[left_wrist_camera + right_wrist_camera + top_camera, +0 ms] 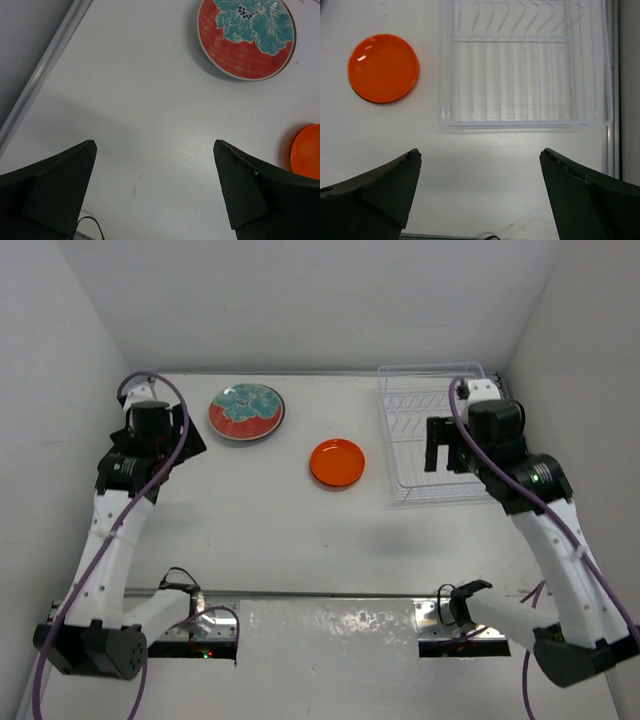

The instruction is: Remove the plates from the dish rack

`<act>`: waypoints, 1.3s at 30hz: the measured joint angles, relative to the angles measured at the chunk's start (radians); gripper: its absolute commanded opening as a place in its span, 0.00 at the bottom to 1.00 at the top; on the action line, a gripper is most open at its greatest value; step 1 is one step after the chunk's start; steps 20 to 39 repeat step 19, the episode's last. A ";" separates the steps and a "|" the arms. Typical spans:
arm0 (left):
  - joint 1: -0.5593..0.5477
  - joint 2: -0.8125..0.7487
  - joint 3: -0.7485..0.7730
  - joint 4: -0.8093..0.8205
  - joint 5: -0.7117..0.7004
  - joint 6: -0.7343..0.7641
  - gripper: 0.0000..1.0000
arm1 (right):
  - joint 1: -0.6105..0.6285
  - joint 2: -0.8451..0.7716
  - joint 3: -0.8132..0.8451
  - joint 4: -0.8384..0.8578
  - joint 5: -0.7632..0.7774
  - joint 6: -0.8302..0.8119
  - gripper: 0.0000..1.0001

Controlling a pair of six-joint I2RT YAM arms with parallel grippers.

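The white wire dish rack [425,440] stands at the far right of the table and holds no plates; it also shows in the right wrist view [525,65]. A red plate with a mottled teal centre [246,412] lies flat at the far left, also in the left wrist view [246,35]. A glossy orange plate [337,462] lies flat between it and the rack, also in the right wrist view [383,68] and at the edge of the left wrist view [305,151]. My left gripper [155,190] is open and empty above bare table, left of the red plate. My right gripper [480,192] is open and empty above the table, just in front of the rack.
White walls close in the table at the back and both sides. A metal strip [300,595] runs across the near edge between the arm bases. A purple cable [160,455] hangs along each arm.
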 measured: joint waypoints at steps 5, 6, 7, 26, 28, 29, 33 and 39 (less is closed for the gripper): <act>0.000 -0.166 -0.169 0.032 -0.035 -0.003 1.00 | -0.001 -0.202 -0.182 -0.038 0.090 0.000 0.99; 0.000 -0.187 -0.203 0.034 -0.039 -0.004 1.00 | 0.000 -0.245 -0.220 -0.045 0.102 0.001 0.99; 0.000 -0.204 -0.236 0.034 -0.038 -0.005 1.00 | 0.000 -0.281 -0.253 -0.052 0.113 0.003 0.99; -0.001 -0.204 -0.282 0.020 -0.033 -0.008 1.00 | 0.000 -0.387 -0.401 -0.108 0.174 0.064 0.99; -0.001 -0.204 -0.282 0.020 -0.033 -0.008 1.00 | 0.000 -0.387 -0.401 -0.108 0.174 0.064 0.99; -0.001 -0.204 -0.282 0.020 -0.033 -0.008 1.00 | 0.000 -0.387 -0.401 -0.108 0.174 0.064 0.99; -0.001 -0.204 -0.282 0.020 -0.033 -0.008 1.00 | 0.000 -0.387 -0.401 -0.108 0.174 0.064 0.99; -0.001 -0.204 -0.282 0.020 -0.033 -0.008 1.00 | 0.000 -0.387 -0.401 -0.108 0.174 0.064 0.99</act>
